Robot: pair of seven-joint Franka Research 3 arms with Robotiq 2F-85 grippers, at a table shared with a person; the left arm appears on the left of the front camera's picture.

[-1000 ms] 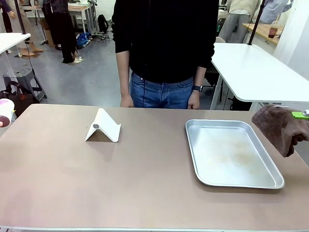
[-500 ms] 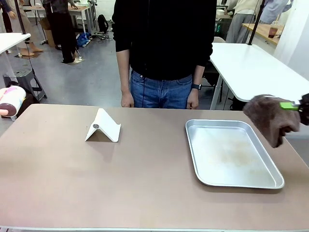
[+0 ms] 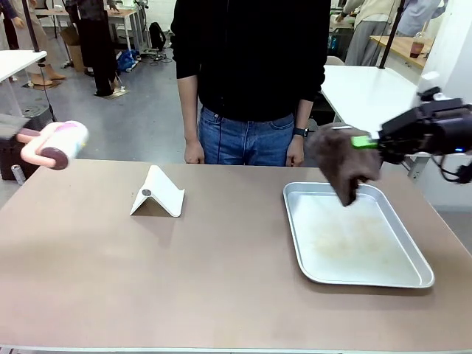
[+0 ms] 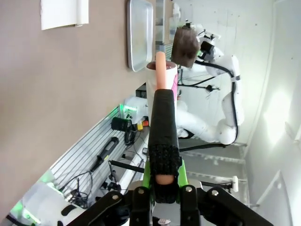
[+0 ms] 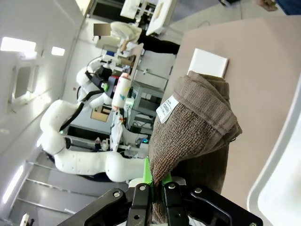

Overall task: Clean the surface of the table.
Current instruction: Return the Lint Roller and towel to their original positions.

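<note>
Two tools held ready above the worktop (image 3: 221,287).
We clamp our right fingers (image 3: 359,141) on a soft brown cloth (image 3: 343,158) over the tray (image 3: 420,276), left fingers (image 4: 162,181) on a light lint roller (image 3: 55,144); the broad, rigid worktop below needs only wiping, no hold.

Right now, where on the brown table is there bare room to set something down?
The large beige-brown table is bare along the whole near edge, at the left of the folded white card stand, and between that stand and the shiny rimmed metal tray. The right end is crowded: the tray sits there, with a brown cloth hanging over it.
</note>
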